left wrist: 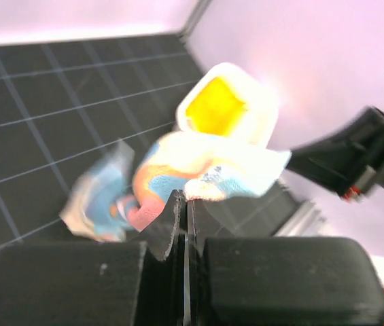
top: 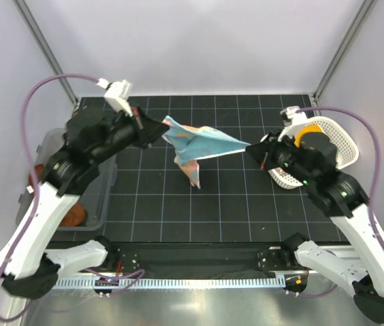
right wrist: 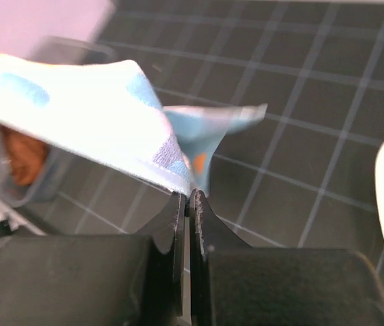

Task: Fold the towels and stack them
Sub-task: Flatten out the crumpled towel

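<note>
At the left edge of the top view, a clear plastic bin (top: 100, 204) sits on the black gridded table (top: 178, 204), half hidden under the left arm. A rust-brown towel (top: 76, 216) shows through its lower wall. To the right, in the upper-middle left of the frame, the left tool (top: 159, 130) is pinched tight on one corner of a light blue printed towel (top: 202, 144) with orange and pink patches. The towel hangs in the air at the centre of the frame. Its upper edge is pulled taut between the two arms, and a loose point droops below toward the table; whether that tip touches the table I cannot tell. At the towel's right corner, the right tool (top: 251, 148) is clamped closed on the cloth. Its wrist view shows the fingers (right wrist: 175, 224) pressed together with the hem caught between them. In the upper right, just behind the right arm, a white perforated plastic basket (top: 338, 146) holds a yellow-orange towel (top: 307, 136).
</note>
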Robot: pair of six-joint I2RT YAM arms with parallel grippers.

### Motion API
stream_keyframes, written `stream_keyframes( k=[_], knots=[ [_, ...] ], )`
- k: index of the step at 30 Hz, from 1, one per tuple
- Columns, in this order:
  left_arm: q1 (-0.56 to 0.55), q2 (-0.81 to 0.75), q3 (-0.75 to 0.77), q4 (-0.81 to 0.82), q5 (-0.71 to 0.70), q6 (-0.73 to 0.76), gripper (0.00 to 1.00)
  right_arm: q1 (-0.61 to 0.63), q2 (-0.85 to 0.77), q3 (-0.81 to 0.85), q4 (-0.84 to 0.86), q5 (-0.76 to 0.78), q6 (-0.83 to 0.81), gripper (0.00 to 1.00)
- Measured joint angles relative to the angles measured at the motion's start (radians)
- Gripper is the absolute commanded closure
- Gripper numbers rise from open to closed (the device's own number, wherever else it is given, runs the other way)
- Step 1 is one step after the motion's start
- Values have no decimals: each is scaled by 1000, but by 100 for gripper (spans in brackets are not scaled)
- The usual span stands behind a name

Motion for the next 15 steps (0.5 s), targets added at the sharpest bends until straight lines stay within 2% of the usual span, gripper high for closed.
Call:
stream_keyframes(
  k=[3,8,11,15],
  knots=[
    [-54,-134,-49,1,-13,-51,100,0,-84,38,11,-93,-30,99],
    [-141,-163,-97,-33,-37,-108,100,0,-223,-3,59,-176,-36,99],
    [-166,-124,-92,-54,-47,-123,100,0,-218,11,88,-196,-39,99],
    [-176,-90,-43,-108,-62,-130,100,1,-135,79,69,-205,-60,99]
  ],
)
